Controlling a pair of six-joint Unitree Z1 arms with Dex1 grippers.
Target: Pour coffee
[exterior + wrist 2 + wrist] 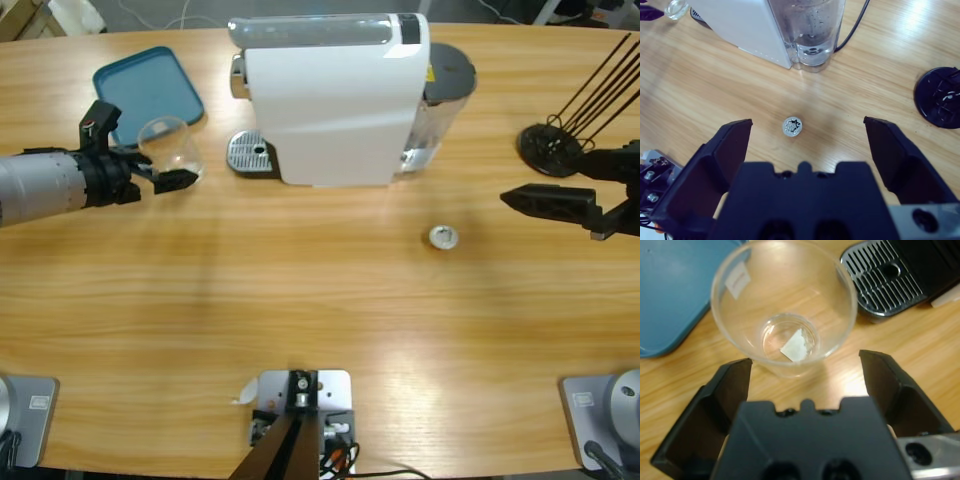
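A clear plastic cup stands upright on the table, and no coffee shows in it, only a white sticker. My left gripper is open, its jaws just short of the cup's base on either side. In the high view the cup stands between the blue tray and the machine's drip tray, with the left gripper at its near side. My right gripper is open above the table with nothing in it, and a small silver capsule lies ahead of it.
The white coffee machine stands at the back middle, its drip tray to its left. A blue tray lies at the back left. The capsule lies right of centre. A black wire rack stands beside the right gripper.
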